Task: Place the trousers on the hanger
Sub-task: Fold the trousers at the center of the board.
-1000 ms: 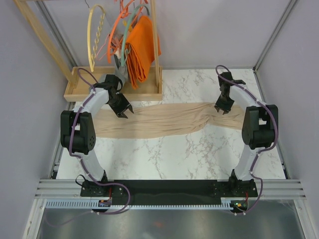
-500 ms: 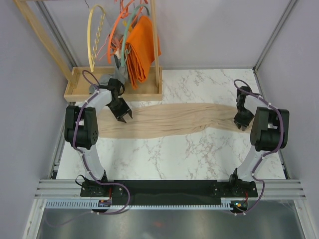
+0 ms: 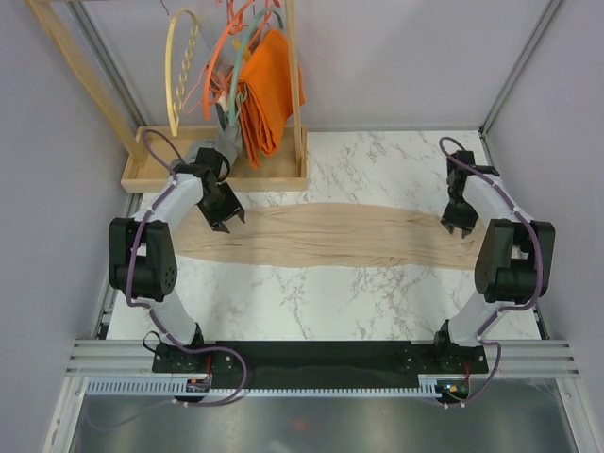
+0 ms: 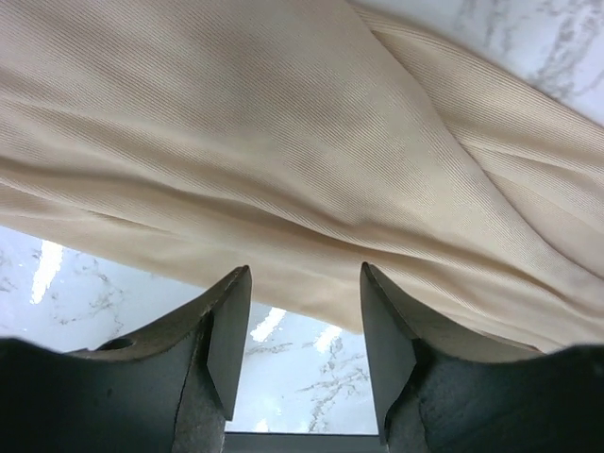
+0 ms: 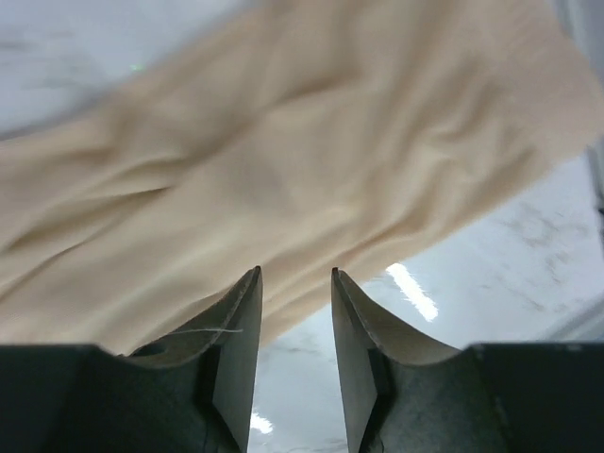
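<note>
Both trousers ends partly under left gripper and right gripper.

Pale lilac walls — marble-patterned table, wooden rack.

Beige trousers are lying in diagonal folds across the marble table. The left gripper is holding its dark fingers apart over the fabric's edge, gripping nothing.

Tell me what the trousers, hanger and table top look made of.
Trousers: thin, finely ribbed beige fabric, soft sheen, falling in loose folds.
Hanger: pale cream, with a twisted bar; wood, rattan or plastic, cannot tell.
Table top: white marble or marble-look, glossy; grey veins, lamp reflections.
</note>
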Robot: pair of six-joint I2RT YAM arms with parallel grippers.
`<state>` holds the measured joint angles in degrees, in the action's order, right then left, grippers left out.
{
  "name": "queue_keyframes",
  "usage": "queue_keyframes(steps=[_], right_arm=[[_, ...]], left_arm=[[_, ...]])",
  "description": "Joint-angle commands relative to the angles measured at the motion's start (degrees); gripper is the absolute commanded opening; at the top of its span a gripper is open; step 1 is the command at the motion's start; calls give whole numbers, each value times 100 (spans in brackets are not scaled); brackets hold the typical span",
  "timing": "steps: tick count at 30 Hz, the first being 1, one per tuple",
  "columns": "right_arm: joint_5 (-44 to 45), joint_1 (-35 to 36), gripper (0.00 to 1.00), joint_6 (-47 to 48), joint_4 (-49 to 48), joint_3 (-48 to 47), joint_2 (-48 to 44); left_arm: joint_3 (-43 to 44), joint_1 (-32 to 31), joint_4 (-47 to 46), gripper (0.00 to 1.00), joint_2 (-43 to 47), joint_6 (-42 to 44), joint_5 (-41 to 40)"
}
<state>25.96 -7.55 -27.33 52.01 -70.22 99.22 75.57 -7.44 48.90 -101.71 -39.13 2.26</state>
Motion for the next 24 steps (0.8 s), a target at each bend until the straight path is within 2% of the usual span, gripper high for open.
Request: queue_keyframes(steps=[1, 3, 5, 9, 16, 19, 24], right_arm=[[-1492, 596, 43, 272, -146, -711, -123], [-1890, 991, 51, 272, -235, -914, 113], [-2242, 1385, 52, 264, -261, -1248, 334], [-2385, 1993, 51, 237, -332, -1644, 861], [-2350, 2908, 36, -35, -463, -1917, 1337], [-2104, 3311, 35, 43, -481, -2013, 1530], [-1884, 3445, 32, 17, -437, -1996, 1636]], left_arm=[[185, -38, -65, 59, 196, -85, 379], [256, -116, -65, 59, 108, -208, 556], [353, -196, -109, 60, 29, -288, 591], [599, -301, -109, 57, -314, -322, 687], [644, -390, -83, 52, -631, -463, 767], [503, -381, -92, 52, -657, -437, 723], [371, -390, -83, 51, -683, -393, 741]])
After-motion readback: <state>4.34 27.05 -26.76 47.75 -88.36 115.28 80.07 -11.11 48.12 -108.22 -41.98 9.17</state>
